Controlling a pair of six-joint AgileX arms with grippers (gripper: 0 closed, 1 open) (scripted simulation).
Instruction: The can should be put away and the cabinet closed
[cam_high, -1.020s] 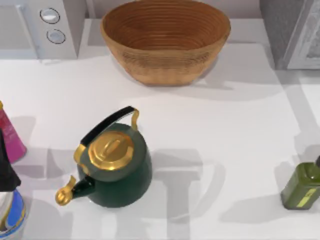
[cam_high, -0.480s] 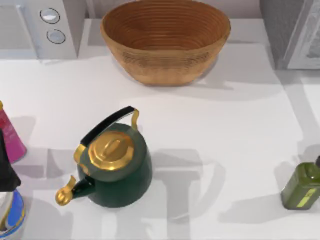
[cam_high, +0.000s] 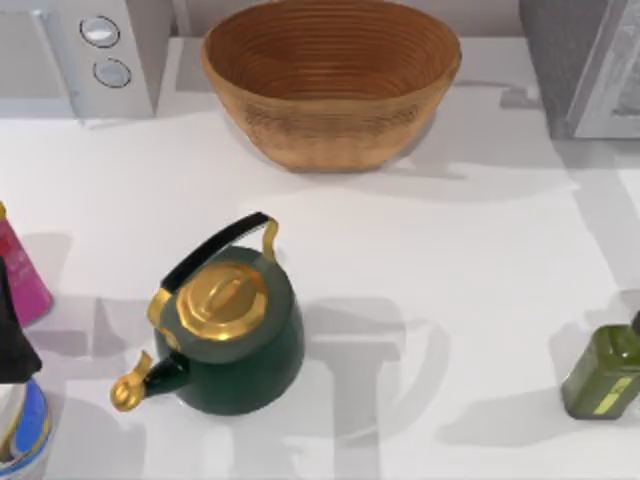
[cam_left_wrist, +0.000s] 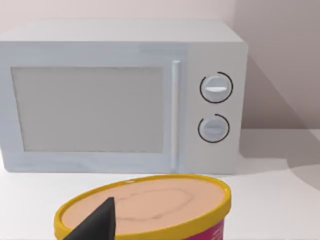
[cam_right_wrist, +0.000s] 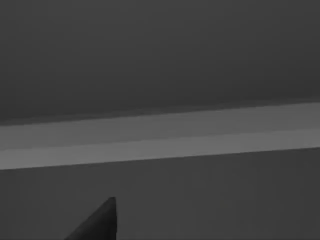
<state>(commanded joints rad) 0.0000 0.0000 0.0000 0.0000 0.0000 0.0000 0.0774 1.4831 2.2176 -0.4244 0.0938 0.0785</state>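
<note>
The can is out of view. The grey cabinet (cam_high: 590, 70) stands at the table's far right corner; its front edge shows pale, and I cannot tell how its door stands. My left arm (cam_high: 10, 335) sits at the table's left edge. A dark part of my left gripper (cam_left_wrist: 95, 224) hangs just above a pink tub (cam_left_wrist: 150, 207) with a yellow rim, facing the white microwave (cam_left_wrist: 125, 95). The right wrist view is dark.
A green kettle (cam_high: 235, 330) with a gold lid stands left of centre. A woven basket (cam_high: 330, 75) is at the back middle, and the microwave (cam_high: 95, 50) at the back left. An olive-green bottle (cam_high: 603, 372) stands at the right edge.
The shadows on the table's right side, near the cabinet, have shifted. Kettle, basket, bottle and left arm have not moved.
</note>
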